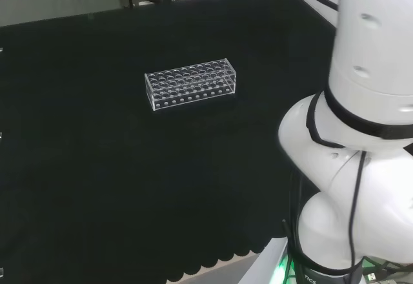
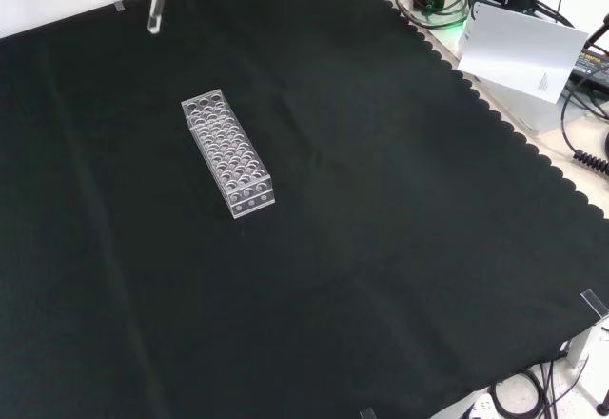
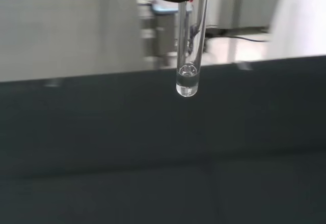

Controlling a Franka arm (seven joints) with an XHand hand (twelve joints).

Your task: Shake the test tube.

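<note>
Test tube (image 3: 188,56), out of its rack (image 2: 226,153), hangs at the front view's upper left; finger state cannot be told; shaking appears possible now.

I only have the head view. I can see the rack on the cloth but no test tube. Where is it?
Observer: In the front view the test tube hangs bottom end down near the top left, over the cloth.
Operator: Is it over the rack?
Observer: No, it is clear of the rack, up and left of it in the front view.
Operator: Anything in it?
Observer: The wrist view shows a little clear liquid at its rounded bottom.
</note>
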